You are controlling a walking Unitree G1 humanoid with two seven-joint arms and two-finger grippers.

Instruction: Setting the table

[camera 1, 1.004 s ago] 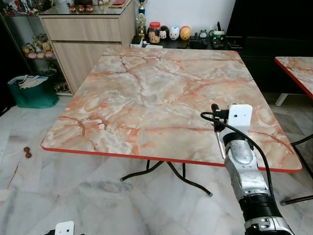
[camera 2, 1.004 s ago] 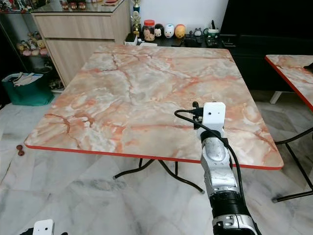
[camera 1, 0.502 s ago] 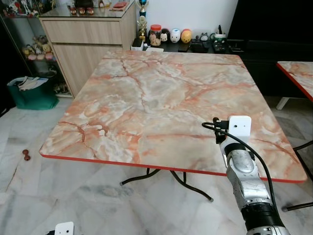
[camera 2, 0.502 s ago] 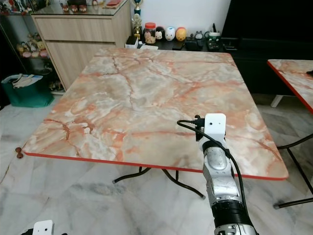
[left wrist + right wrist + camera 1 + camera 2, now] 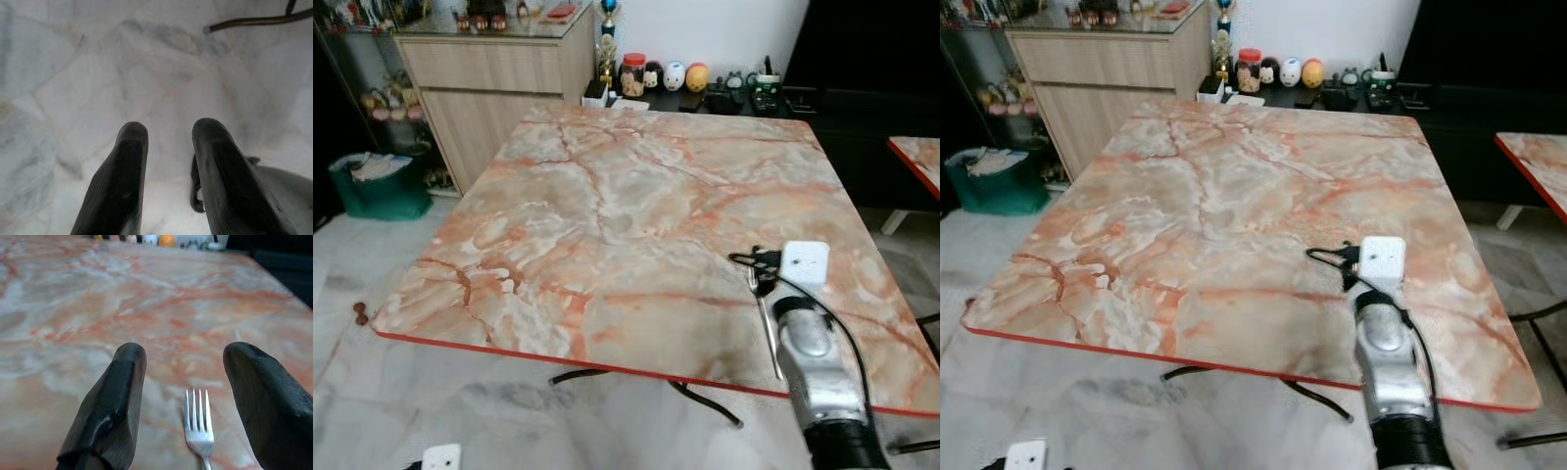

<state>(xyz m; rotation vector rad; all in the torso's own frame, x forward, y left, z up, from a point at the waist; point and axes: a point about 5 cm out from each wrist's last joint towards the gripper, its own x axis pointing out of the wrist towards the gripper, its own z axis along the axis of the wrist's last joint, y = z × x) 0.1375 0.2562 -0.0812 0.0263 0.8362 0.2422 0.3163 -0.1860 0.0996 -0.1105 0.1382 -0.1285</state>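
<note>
A square table (image 5: 607, 206) with a pink marble top and a red rim stands before me. A silver fork (image 5: 198, 423) lies flat on it near the front right corner, tines pointing to the far side. Its thin handle (image 5: 769, 338) shows beside my right arm. My right gripper (image 5: 188, 357) hovers low over the fork, open, one black finger on each side and neither touching it. The white wrist camera box (image 5: 804, 262) hides the fingers from the head views. My left gripper (image 5: 168, 134) hangs over the marble floor, open and holding nothing.
A wooden cabinet (image 5: 489, 69) stands at the far left, with a green bag (image 5: 382, 186) beside it. Jars and figurines (image 5: 671, 76) line a low dark shelf behind the table. A second marble table (image 5: 915, 157) stands to the right. Black metal table legs (image 5: 705, 401) spread underneath.
The whole picture has shifted and blurred, so the camera moved. My right gripper stays open over the fork, and the left arm still hangs idle.
</note>
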